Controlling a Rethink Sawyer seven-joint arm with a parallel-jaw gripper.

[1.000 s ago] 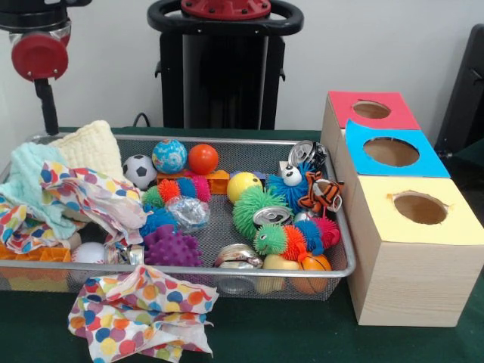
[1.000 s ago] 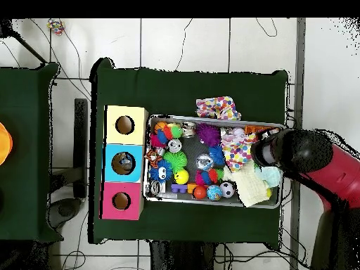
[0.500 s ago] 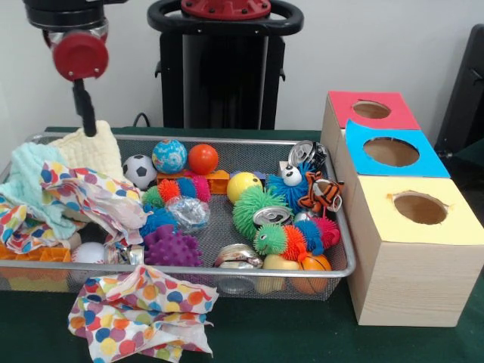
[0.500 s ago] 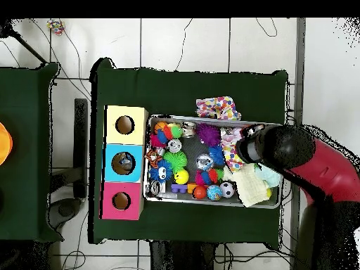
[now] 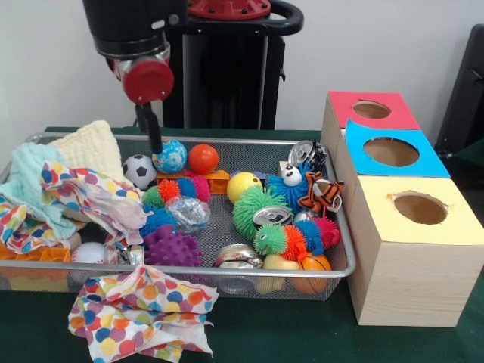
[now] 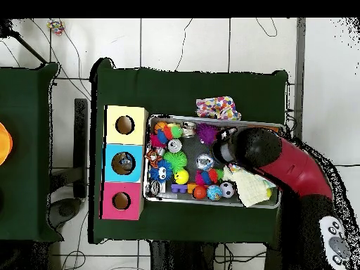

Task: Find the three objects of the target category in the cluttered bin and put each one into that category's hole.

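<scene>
- Gripper [image 5: 152, 128] hung over bin [image 5: 227, 142] middle; finger state could not be told.
- Three boxes [image 5: 404, 227], one hole each.
- One polka-dot cloth [image 5: 140, 314] outside bin.

A dark green table [image 5: 302, 333] carries a mesh bin [image 5: 344, 249], three wooden boxes [image 5: 408, 280] just beside it, and a polka-dot cloth [image 5: 140, 314]

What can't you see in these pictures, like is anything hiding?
- Claw: front view shows one dark stem, so open or shut is unclear; overhead, the arm covers it.
- Things under the dotted cloth: hidden in both views.
- Inside the yellow box's hole: too dark to see.
</scene>
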